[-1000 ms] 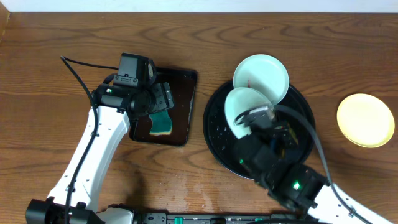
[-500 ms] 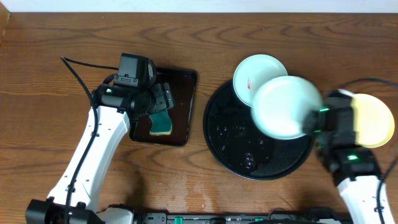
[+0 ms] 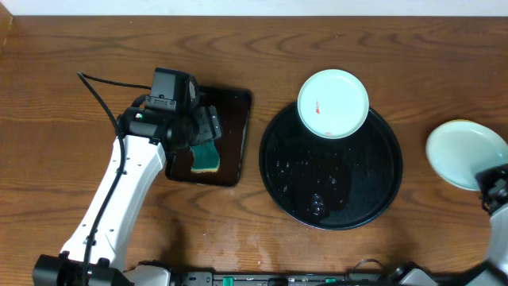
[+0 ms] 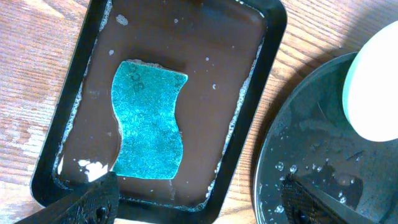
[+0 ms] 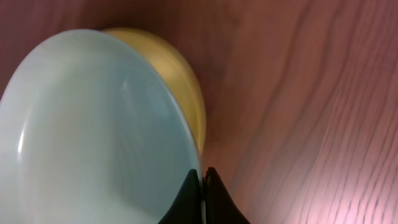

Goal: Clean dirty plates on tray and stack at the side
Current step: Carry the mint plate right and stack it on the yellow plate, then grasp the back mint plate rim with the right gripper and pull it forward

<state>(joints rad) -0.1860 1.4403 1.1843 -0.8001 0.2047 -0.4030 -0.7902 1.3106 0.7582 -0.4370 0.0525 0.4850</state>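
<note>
A white plate (image 3: 333,103) with a small red smear rests on the far rim of the round black tray (image 3: 357,202). My right gripper (image 5: 203,177) is shut on the rim of a pale mint plate (image 5: 93,137). It holds that plate just above a pale yellow plate (image 5: 183,87) on the table, right of the tray. From overhead the mint plate (image 3: 464,152) covers the yellow one, with the right gripper (image 3: 486,181) at its near edge. My left gripper (image 4: 199,202) hangs open over the rectangular tray, holding nothing.
A teal sponge (image 4: 148,119) lies in shallow water in the small rectangular black tray (image 4: 261,81), left of the round tray (image 4: 323,155). Water drops dot the round tray's floor. Bare wooden table lies all round.
My right arm has carried the pale mint plate off the round tray, rightwards, to above the yellow plate. The left arm has not moved.
</note>
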